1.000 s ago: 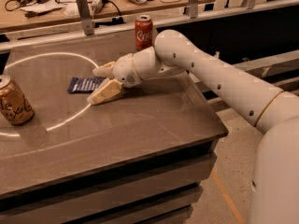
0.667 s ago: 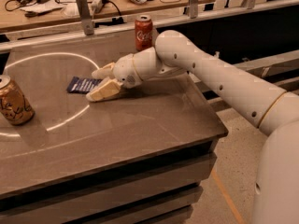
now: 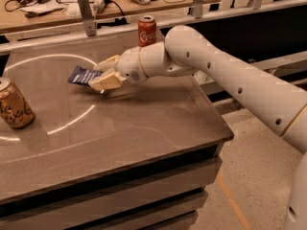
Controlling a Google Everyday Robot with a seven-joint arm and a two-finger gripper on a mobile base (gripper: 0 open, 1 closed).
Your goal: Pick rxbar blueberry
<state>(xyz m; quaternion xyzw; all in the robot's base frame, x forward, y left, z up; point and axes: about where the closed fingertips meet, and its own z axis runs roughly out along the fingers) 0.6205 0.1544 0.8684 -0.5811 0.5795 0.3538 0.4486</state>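
The rxbar blueberry is a small flat bar in a dark navy wrapper with white print, left of centre on the grey table. My gripper reaches in from the right on its white arm. Its two cream fingers are closed on the bar's right end. The bar is tilted and sits slightly above the tabletop, with a faint shadow beneath it.
A red cola can stands at the back of the table, just behind my wrist. A gold-brown can stands at the left edge. A rail with metal posts and a cluttered workbench lie behind. The table's front and right edges drop to the floor.
The gripper has closed on the bar's right end and risen a little. The bar has left the tabletop and now tilts upward with it.
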